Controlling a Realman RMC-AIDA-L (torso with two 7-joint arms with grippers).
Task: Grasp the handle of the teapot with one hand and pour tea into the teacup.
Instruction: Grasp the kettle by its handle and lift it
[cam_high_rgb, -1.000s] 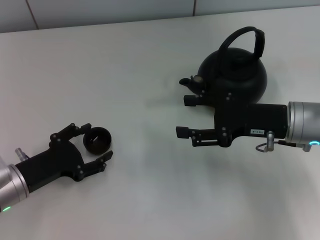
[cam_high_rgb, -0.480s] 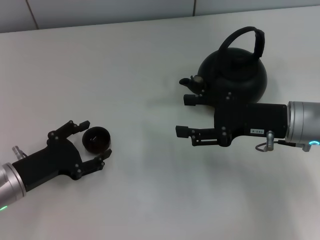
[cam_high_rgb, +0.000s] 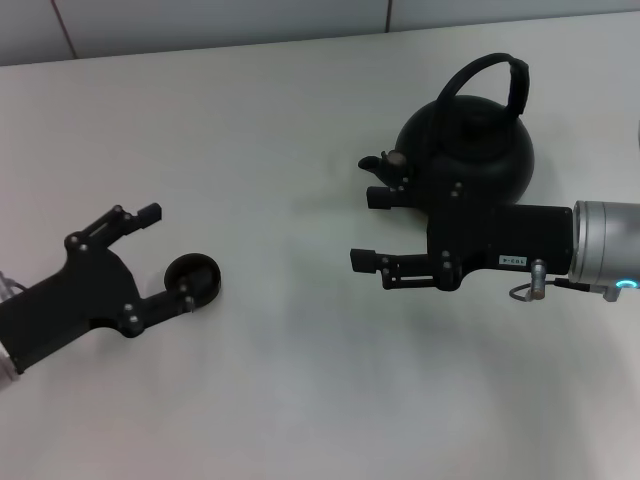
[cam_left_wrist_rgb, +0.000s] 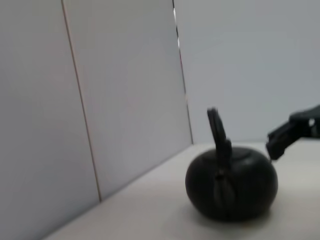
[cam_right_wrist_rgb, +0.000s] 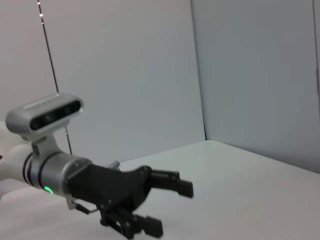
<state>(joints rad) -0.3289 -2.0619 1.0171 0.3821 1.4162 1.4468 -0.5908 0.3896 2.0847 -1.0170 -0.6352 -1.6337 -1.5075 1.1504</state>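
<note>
Head view: left tool apart by teacup; right tool apart near teapot.

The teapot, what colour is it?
Matte black all over, the teapot shows best in the head view.

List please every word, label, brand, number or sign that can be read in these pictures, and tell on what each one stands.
Small white label on the black body of the right gripper, head view: it carries dark marks, too small to read.
Teapot, teacup, left gripper, table and wall panels: no text visible.
Nothing in any view can be quoted as readable text.
</note>
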